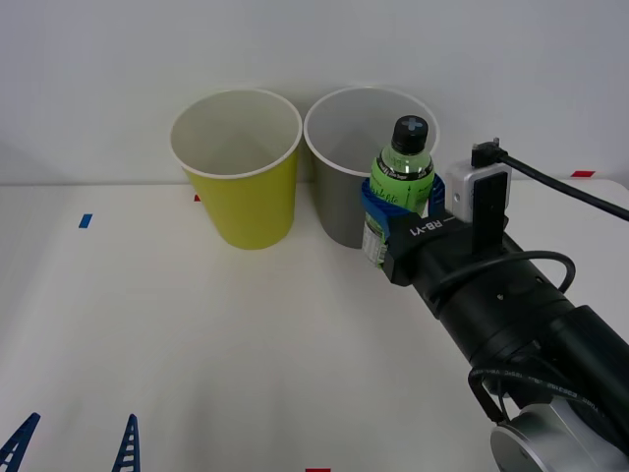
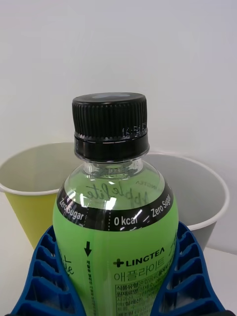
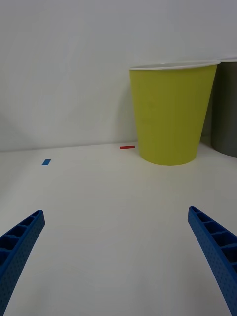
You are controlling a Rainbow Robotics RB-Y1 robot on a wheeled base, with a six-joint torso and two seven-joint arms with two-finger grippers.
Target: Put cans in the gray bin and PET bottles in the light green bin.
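right gripper (image 1: 393, 211) pinching pet bottle (image 1: 401, 167) | before gray bin (image 1: 339, 202) | light green bin (image 1: 241, 187) beside | left gripper (image 1: 74, 444) spread

This looks like a robotics lab test station, not a home or shop. A plain white table (image 1: 197, 344) stands against a bare white wall (image 1: 98, 69), with no furniture or decoration around it. Small tape markers sit on the tabletop: a blue one (image 1: 85, 221) near the left edge, a red one (image 1: 583, 174) by the far right corner and another red one (image 1: 317, 470) at the near edge. The staging is sparse: two plain wastebaskets, the light green bin (image 1: 241, 187) and the gray bin (image 1: 339, 197), stand side by side at the far edge.
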